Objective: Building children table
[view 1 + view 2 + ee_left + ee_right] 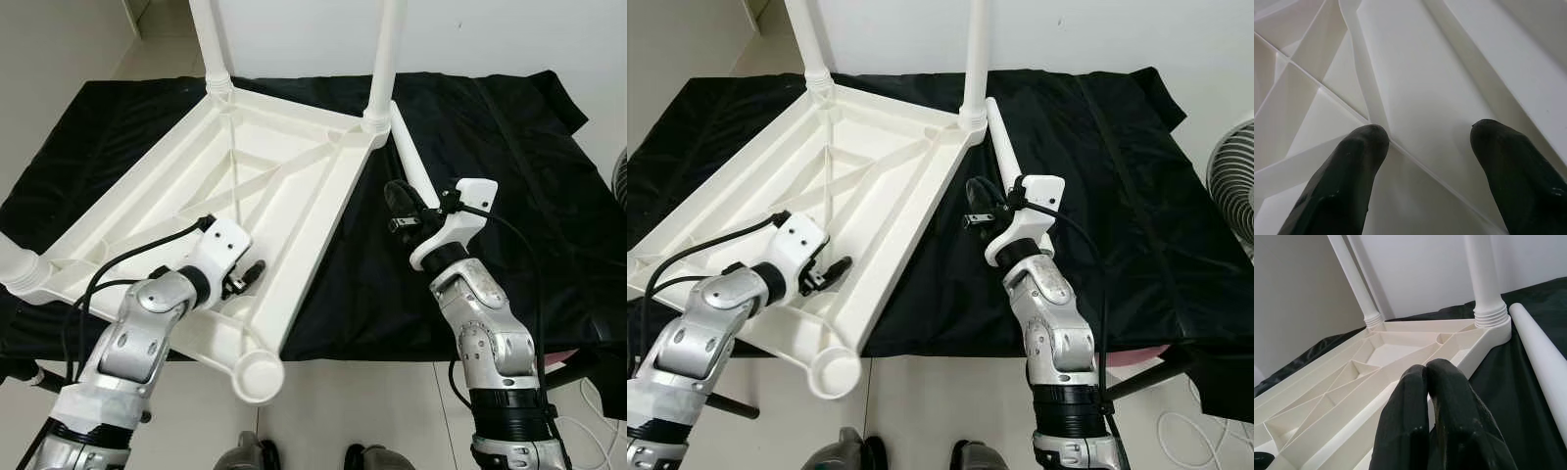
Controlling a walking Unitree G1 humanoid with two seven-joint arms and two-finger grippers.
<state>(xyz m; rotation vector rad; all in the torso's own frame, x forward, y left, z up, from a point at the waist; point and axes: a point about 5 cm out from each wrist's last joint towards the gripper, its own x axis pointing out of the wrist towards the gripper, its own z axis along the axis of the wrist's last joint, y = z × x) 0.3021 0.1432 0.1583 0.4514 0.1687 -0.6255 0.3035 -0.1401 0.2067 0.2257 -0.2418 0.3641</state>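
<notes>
On the black cloth [490,147], the left gripper [250,274] spreads wide inside the upside-down table [245,166]; the right gripper [402,211] is pressed closed, holding nothing, near the loose leg [411,162].

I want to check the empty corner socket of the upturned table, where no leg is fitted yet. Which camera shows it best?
The left eye view: the empty socket sits whole and close at the tabletop's near corner, its round rim plain. The right eye view shows the same socket, as plainly. The left wrist view sees tabletop ribs between the open left hand's fingers.

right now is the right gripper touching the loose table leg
Apart. In the right wrist view the right gripper, fingers shut, points at the upturned table top, with black cloth showing between it and the loose leg.
</notes>
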